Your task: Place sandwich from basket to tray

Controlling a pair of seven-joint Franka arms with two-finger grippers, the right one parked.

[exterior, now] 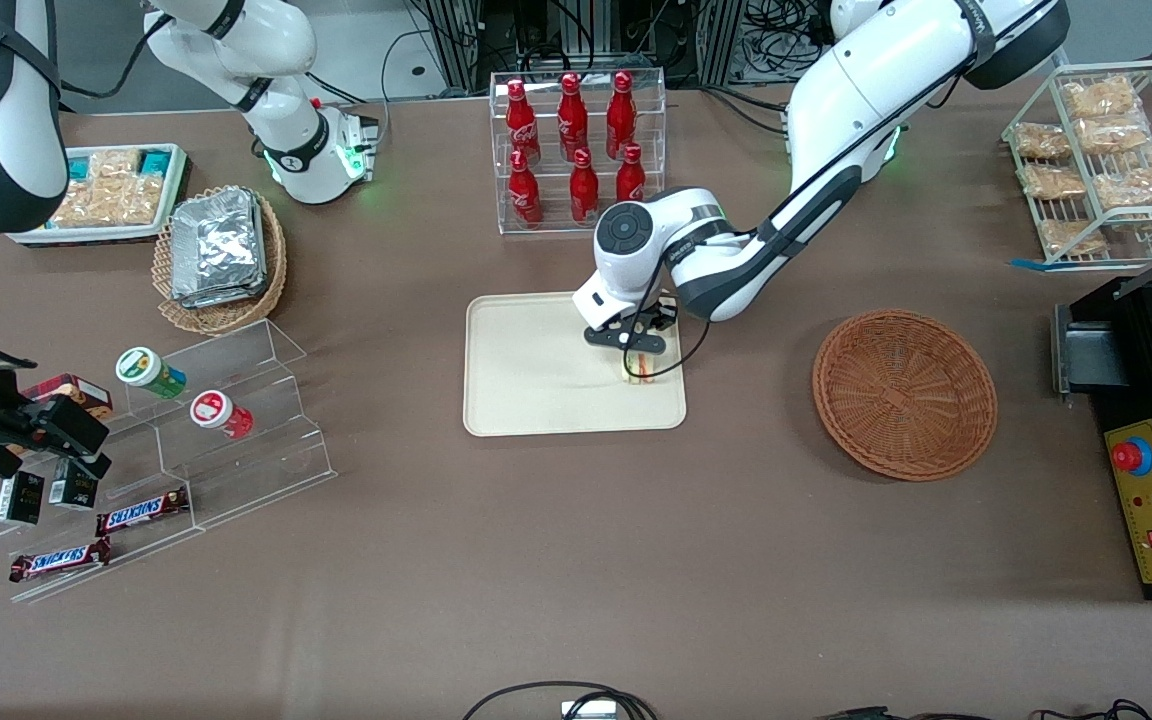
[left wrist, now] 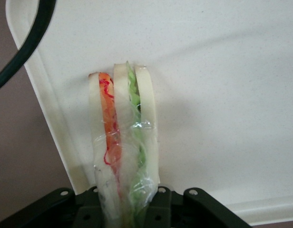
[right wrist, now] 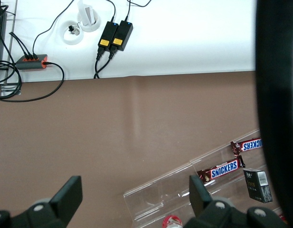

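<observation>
The gripper [exterior: 638, 352] is down over the cream tray [exterior: 526, 370], jaws clamped on the wrapped sandwich [left wrist: 123, 142], at the tray's three o'clock edge; the wicker basket [exterior: 904, 393] sits well apart on the counter.

The left arm reaches low, wrist bent down, its gripper [exterior: 639, 352] with jaws clamped on the sandwich [left wrist: 122, 142].

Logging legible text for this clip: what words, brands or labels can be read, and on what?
"SNICKERS": two bars on the clear stepped stand; also legible in the right wrist view.
Red bottles: white script, too small to read.
Small black boxes, round tubs: unreadable.
Sandwich, held by the gripper over the tray: no text.
</observation>
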